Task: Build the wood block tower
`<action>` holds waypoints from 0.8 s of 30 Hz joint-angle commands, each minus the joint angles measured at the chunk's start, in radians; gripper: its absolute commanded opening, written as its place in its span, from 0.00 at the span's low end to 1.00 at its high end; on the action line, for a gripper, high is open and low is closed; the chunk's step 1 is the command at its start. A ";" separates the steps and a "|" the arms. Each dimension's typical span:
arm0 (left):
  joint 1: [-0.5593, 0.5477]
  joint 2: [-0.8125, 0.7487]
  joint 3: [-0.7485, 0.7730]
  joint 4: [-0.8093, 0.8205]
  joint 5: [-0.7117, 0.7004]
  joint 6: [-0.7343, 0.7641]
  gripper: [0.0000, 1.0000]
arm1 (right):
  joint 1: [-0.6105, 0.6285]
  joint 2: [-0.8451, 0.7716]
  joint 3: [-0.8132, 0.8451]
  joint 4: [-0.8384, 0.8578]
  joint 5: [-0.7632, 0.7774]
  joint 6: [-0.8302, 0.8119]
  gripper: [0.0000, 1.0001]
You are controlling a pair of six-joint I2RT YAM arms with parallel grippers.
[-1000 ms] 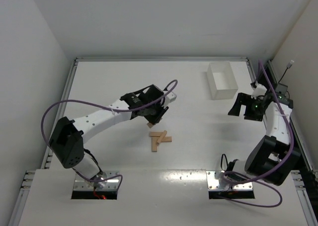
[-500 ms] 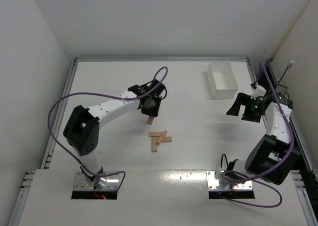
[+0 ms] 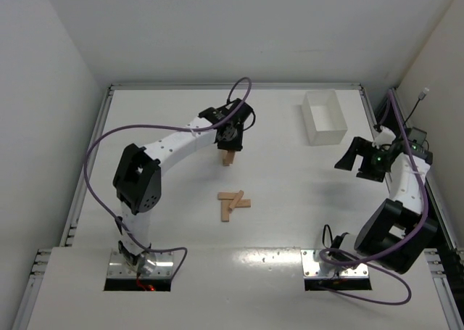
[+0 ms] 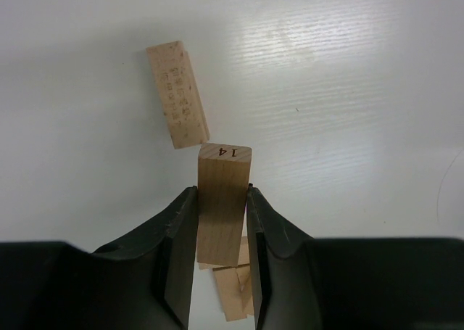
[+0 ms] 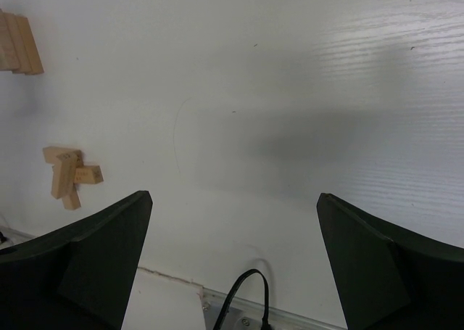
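Left wrist view: the left gripper [image 4: 221, 196], two black fingers rising from the bottom edge, is closed to a narrow gap on a small oblong light-brown wooden block [image 4: 223, 214], pinching its long sides at mid-frame. The held block points away from the camera. Its end face, stamped "14", sits clear of the fingertips, likely so it can be set down without the fingers getting in the way. Just beyond it, toward the upper left, a second flat light-brown block [image 4: 177, 104] tops a stack on the white table [image 4: 348, 91]. Its near corner almost meets the held block's end, but whether they touch cannot be told. More tan wood [image 4: 235, 301] shows low in the frame behind the fingers, partly hidden.

Top external view: the left arm reaches to the upper centre of the frame. A loose cluster of four light-brown blocks [image 3: 233, 201] lies crossed at mid-frame, well apart from that gripper. A tower of stacked blocks already stands by the left gripper, so the build appears to be well under way. A white rectangular plastic bin [image 3: 324, 117] sits at upper right.

Right wrist view: the right gripper [image 5: 233, 197] hangs with its fingers spread wide, holding and touching nothing, probably parked out of the way
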 commanded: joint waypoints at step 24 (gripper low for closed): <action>0.057 0.214 0.231 -0.062 -0.181 -0.097 0.00 | -0.024 0.002 -0.012 0.035 -0.037 0.017 0.95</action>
